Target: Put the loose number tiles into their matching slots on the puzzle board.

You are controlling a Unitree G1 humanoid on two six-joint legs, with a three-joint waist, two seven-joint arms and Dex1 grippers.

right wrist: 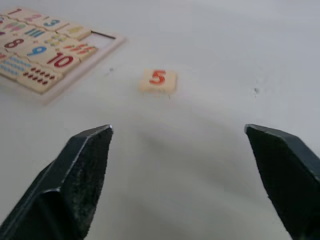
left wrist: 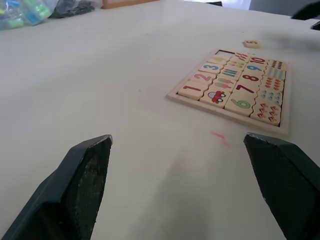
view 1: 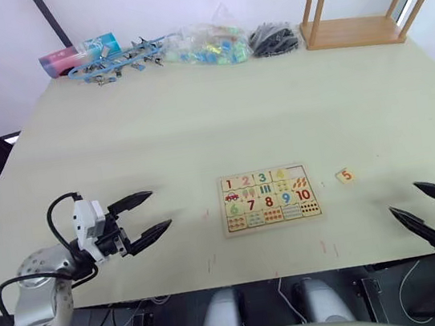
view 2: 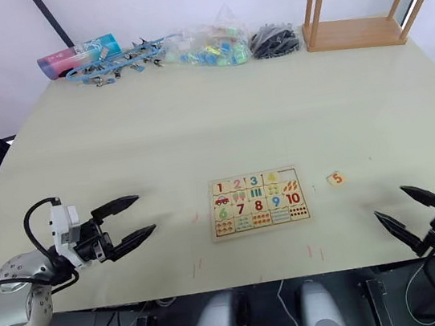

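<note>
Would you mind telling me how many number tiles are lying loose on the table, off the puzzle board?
1: the orange 5 tile lies on the table just right of the puzzle board, ahead of the open right gripper.

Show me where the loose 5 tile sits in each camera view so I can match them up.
Left eye: 5 tile on the table, right of the puzzle board.
Right eye: same spot.
Left wrist: far off, past the board's far corner.
Right wrist: centre, ahead of the right gripper.
Shared landmark: the board.
</note>
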